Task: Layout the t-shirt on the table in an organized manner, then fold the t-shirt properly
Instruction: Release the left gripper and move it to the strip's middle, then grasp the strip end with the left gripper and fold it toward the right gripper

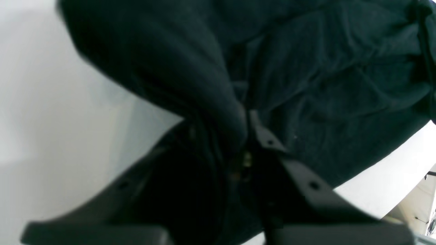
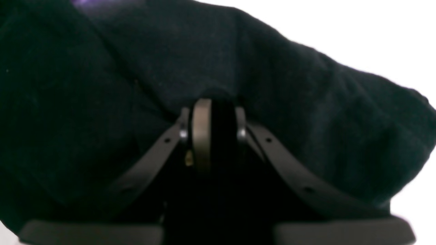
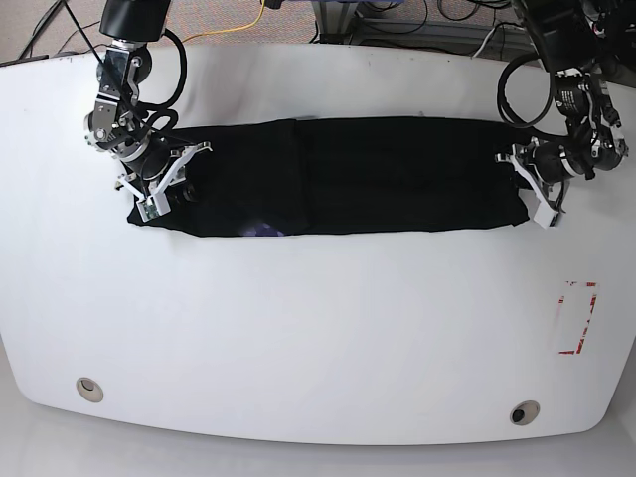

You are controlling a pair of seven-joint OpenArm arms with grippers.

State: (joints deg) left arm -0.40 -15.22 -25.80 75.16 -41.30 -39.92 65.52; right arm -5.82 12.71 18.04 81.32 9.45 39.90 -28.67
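In the left wrist view we see the t-shirt (image 1: 327, 85) as dark, creased cloth filling most of the picture, a thick fold bunched down into the left hand (image 1: 247, 131). Its fingers (image 1: 269, 136) are pinched together on that fold, so we take it as gripping the cloth. Pale bench (image 1: 51, 136) shows on the left and at the lower right corner.

In the right wrist view the shirt drapes as a black mound over the right hand (image 2: 211, 115), whose fingers (image 2: 201, 132) stand close together with cloth gathered just above and between them; we read this as a grip on the shirt. A purple trace of the print sits at the top left edge. White bench (image 2: 357, 34) lies beyond, at the upper right.

In the base view the shirt lies as a long, narrow black band across the upper half of the bench (image 3: 318, 328), edges fairly straight, with a small purple patch of print (image 3: 263, 230) near its lower edge. The right hand (image 3: 159, 184) meets the band's left end, its arm reaching down from the top left; the left hand (image 3: 532, 184) meets the right end, its arm bent in from the top right. Wide bare bench spreads below the shirt, with a red tape rectangle (image 3: 578, 318) and two round holes (image 3: 89, 389) near the front edge.
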